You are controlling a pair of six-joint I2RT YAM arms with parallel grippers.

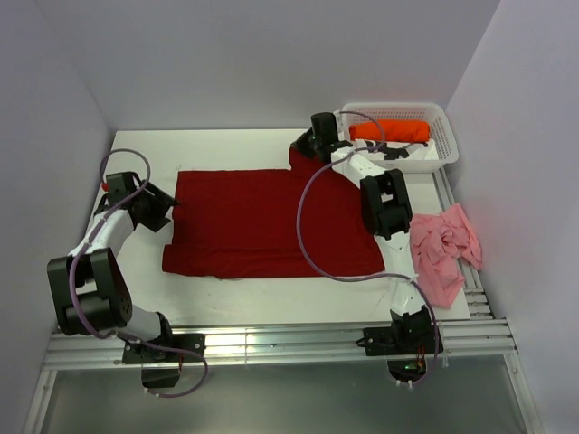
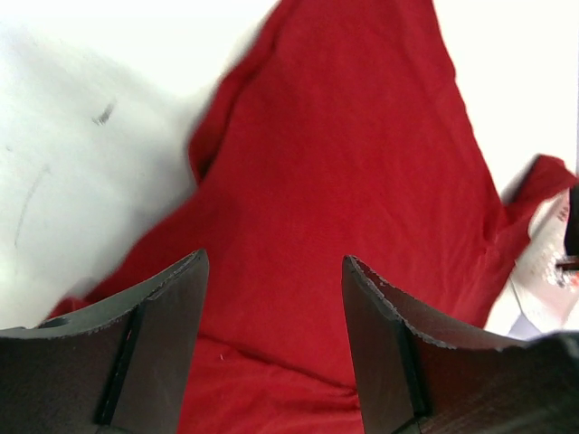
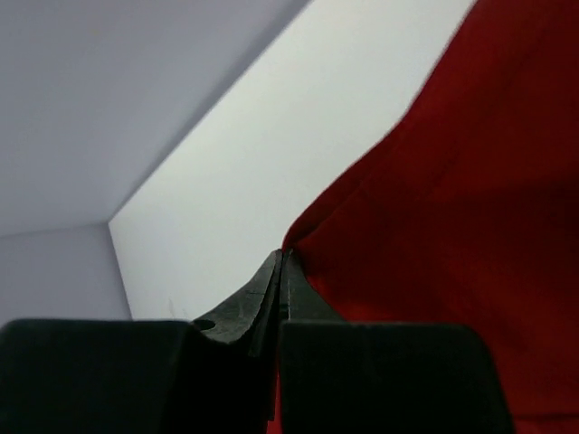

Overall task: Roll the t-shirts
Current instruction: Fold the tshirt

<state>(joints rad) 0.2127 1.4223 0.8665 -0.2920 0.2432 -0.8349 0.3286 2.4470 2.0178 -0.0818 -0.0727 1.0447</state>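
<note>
The dark red t-shirt point(image 1: 244, 221) lies flat on the bench point(image 1: 217, 149); right hand point(image 3: 282, 256) pinches its far edge (jaws together), left hand point(image 2: 273, 262) hangs open above its left side.

- Table point(image 1: 235, 149): white, flat top, walled in by pale panels on the left, far and right sides. A few faint dark scuffs show in the left wrist view.
- Dark red t-shirt point(image 1: 253, 221): spread flat across the middle of the table and takes up about a third of it. One sleeve points to the far side, near the right end. The left edge is a little rumpled. Bare table shows along its far and left sides.
- Pale pink t-shirt point(image 1: 443, 249): crumpled in a heap at the right edge, well apart from the red one and partly over the metal rail point(image 1: 450, 201) there.
- White lattice basket point(image 1: 448, 149): stands in the far right corner, beyond the pink heap.
</note>
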